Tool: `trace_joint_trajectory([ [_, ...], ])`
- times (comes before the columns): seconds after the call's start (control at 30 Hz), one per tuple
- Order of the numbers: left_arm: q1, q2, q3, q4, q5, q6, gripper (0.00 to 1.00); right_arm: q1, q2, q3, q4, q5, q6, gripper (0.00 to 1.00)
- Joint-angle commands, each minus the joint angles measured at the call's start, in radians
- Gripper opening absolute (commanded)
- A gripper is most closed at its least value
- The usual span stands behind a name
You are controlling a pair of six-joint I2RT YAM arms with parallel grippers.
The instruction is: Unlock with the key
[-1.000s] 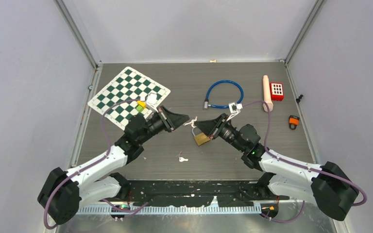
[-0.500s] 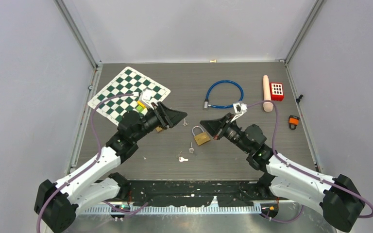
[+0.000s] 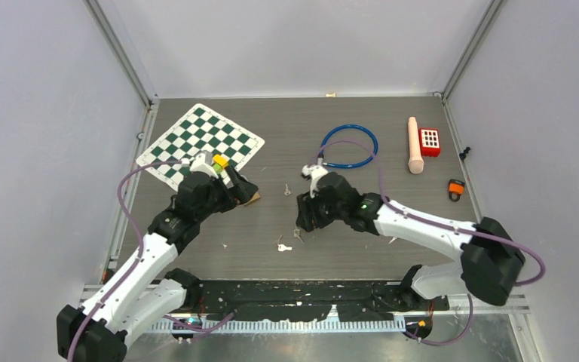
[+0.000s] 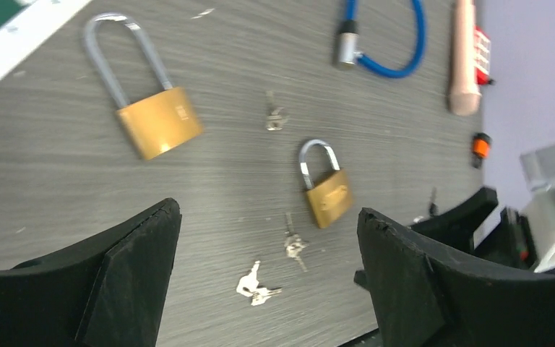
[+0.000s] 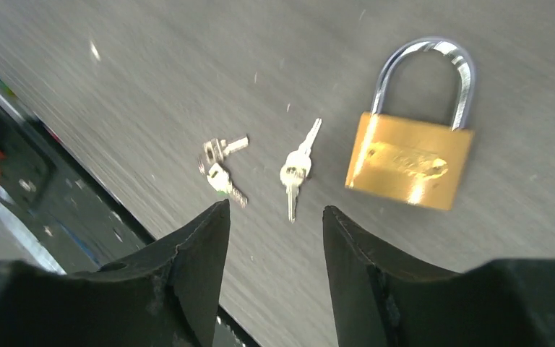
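A small brass padlock (image 5: 410, 159) lies flat on the table, its shackle looking seated in the body. My right gripper (image 5: 274, 210) hangs open just above and short of it, holding nothing. A single key (image 5: 295, 172) and a small key bunch (image 5: 220, 165) lie beside the padlock. In the top view my right gripper (image 3: 305, 219) covers that padlock. My left gripper (image 4: 267, 212) stands wide open and empty; the small padlock (image 4: 327, 195), the key (image 4: 294, 244) and the key bunch (image 4: 255, 287) show between its fingers. A bigger long-shackled padlock (image 4: 155, 119) lies to its left.
Another key (image 3: 287, 189) lies mid-table. A green-and-white chessboard (image 3: 200, 143) is at the back left. A blue cable lock (image 3: 348, 147), a beige cylinder (image 3: 415, 145), a red keypad block (image 3: 429, 141) and a small orange object (image 3: 456, 188) lie to the right.
Both grippers have opened. The small padlock stayed on the table. The left arm drew back left; the right arm came down over the padlock, tilted.
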Motion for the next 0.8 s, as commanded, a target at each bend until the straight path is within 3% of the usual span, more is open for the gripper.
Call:
trace_joint_trajectory([
  [0.0, 0.056, -0.065, 0.011, -0.18, -0.076, 0.052, 0.89, 0.093, 0.123, 0.162, -0.245, 0.064, -0.109, 0.58],
  [0.4, 0.063, -0.141, -0.015, -0.265, -0.118, 0.116, 0.89, 0.167, 0.431, 0.393, -0.371, 0.125, -0.27, 0.58],
  [0.77, 0.063, -0.15, -0.014, -0.28, -0.104, 0.149, 0.89, 0.165, 0.573, 0.482, -0.455, 0.127, -0.402, 0.52],
])
